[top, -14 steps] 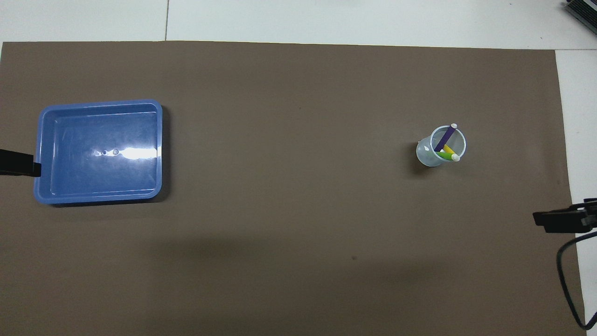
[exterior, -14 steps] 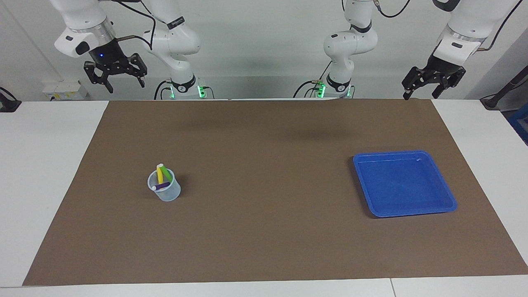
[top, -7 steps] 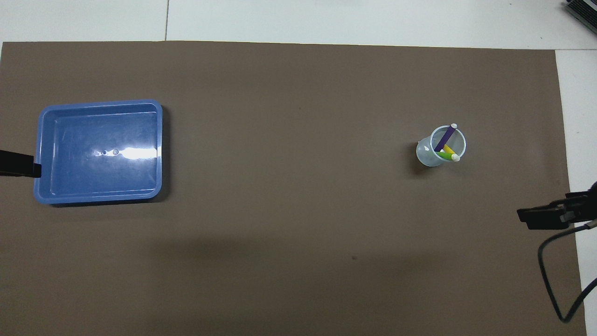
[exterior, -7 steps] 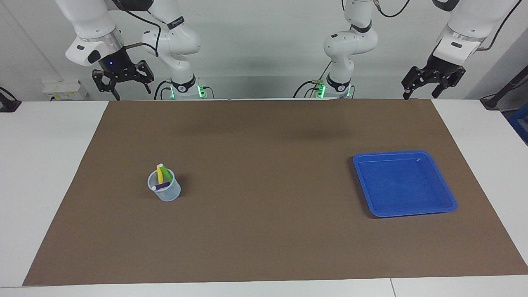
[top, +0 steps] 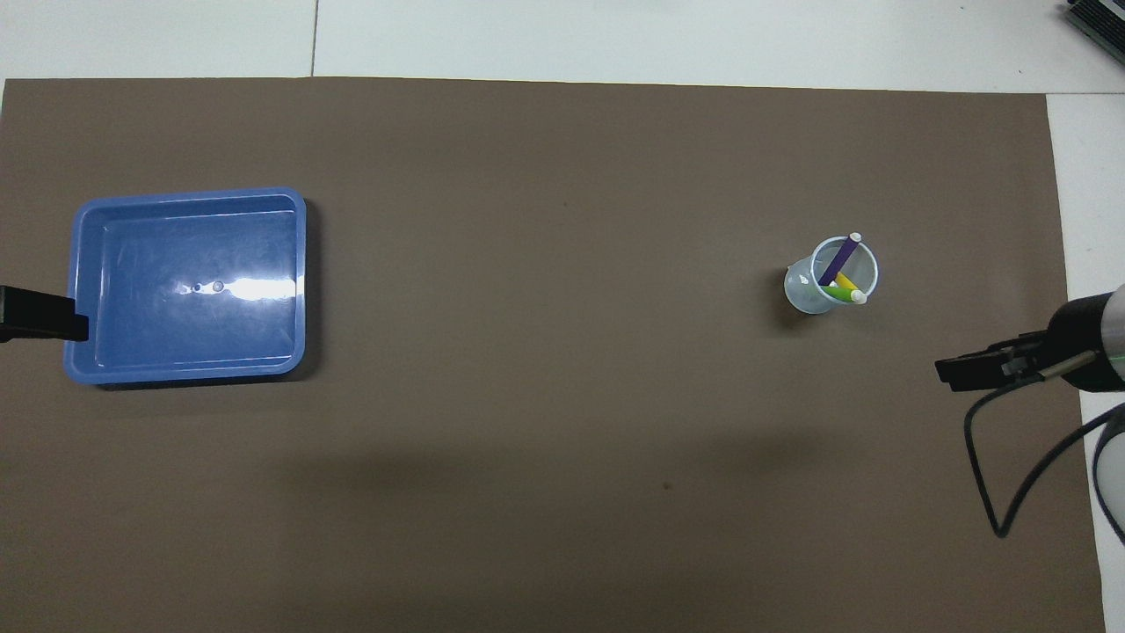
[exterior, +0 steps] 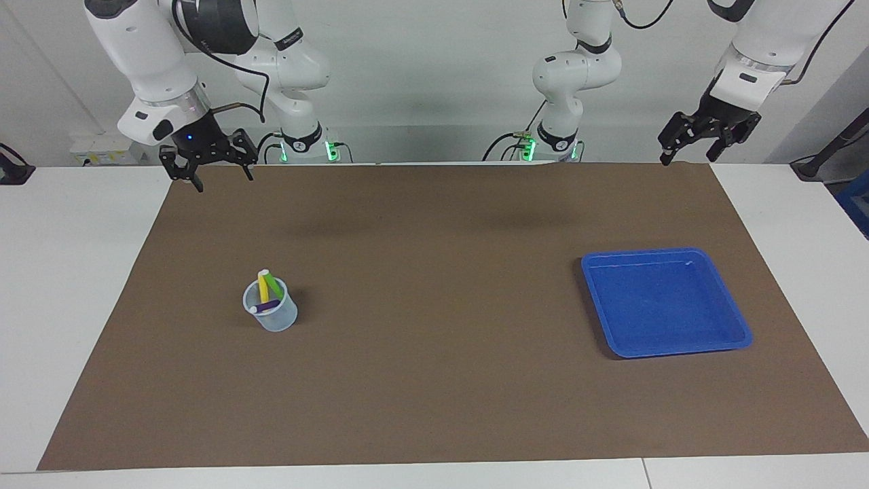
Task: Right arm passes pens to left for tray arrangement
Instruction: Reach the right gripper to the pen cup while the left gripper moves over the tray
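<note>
Since a second ago the right gripper (exterior: 218,170) has come down and swung inward — it now hangs over the brown mat's corner at the robots' edge, at the right arm's end of the table, where before it was higher and over the mat's side edge. In the overhead view its black tip (top: 976,369) now reaches farther in over the mat's side edge. Its fingers are spread wide and hold nothing, and the small blue light glows on the mount. The left gripper (exterior: 687,151) has barely shifted; it waits in the air over the mat's other corner at the robots' edge, fingers parted and empty, with only a black tip (top: 44,314) showing in the overhead view by the tray's rim.

The pens (exterior: 266,292) have not moved — green, yellow and purple, all three stand leaning in the translucent cup (exterior: 275,318) on the brown mat (exterior: 434,380). The cup sits toward the right arm's end of the table, about midway between the robots' edge and the edge away from them, and well apart from the right gripper. From above, the purple pen (top: 839,259) leans toward the edge away from the robots, and the green and yellow ones cross under it.

The blue tray (exterior: 719,343) lies flat on the mat toward the left arm's end, set in from the mat's side edge, with nothing in it. White tabletop (exterior: 68,272) shows around the mat.
</note>
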### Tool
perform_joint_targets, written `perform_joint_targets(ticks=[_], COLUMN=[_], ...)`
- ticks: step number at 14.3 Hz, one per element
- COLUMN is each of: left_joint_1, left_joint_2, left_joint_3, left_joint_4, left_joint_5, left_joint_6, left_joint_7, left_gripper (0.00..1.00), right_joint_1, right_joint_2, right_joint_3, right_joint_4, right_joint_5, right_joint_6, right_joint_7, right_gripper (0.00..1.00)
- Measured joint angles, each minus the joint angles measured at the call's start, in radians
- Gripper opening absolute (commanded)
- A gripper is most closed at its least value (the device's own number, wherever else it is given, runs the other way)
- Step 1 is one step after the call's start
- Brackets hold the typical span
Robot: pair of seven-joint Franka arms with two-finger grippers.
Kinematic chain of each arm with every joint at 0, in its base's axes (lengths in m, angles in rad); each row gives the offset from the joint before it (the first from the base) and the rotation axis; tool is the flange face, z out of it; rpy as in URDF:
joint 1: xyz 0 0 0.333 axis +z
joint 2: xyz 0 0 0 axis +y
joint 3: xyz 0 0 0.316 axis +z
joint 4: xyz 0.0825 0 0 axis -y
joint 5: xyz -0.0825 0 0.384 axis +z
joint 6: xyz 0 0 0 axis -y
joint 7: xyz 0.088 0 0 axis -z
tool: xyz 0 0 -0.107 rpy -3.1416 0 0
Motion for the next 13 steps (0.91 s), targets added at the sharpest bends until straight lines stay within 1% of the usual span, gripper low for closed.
perform_joint_targets(ticks=[4,11,13], left_joint_1=[-0.009,-0.010,-0.013], left_joint_2=[-0.022,-0.026,-0.026], left_joint_3=[-0.007,-0.007,-0.008], left_joint_4=[-0.035,-0.037,-0.038], left_joint_5=[0.000,-0.001,-0.017], left_joint_6=[0.004,0.011,0.012], left_joint_7=[-0.020,-0.066,-0.141], left_gripper=[1.00,1.00,1.00], right_joint_1=[0.011,0.021,0.035], right_joint_2=[0.059,0.201,0.240], right_joint_3=[0.001,0.001,0.002], right_joint_4=[-0.002,-0.005,-0.005], right_joint_5=[0.018,0.018,0.019], right_joint_6=[0.075,0.244,0.284], right_joint_7=[-0.042,-0.104,-0.106], right_gripper=[1.00,1.00,0.95])
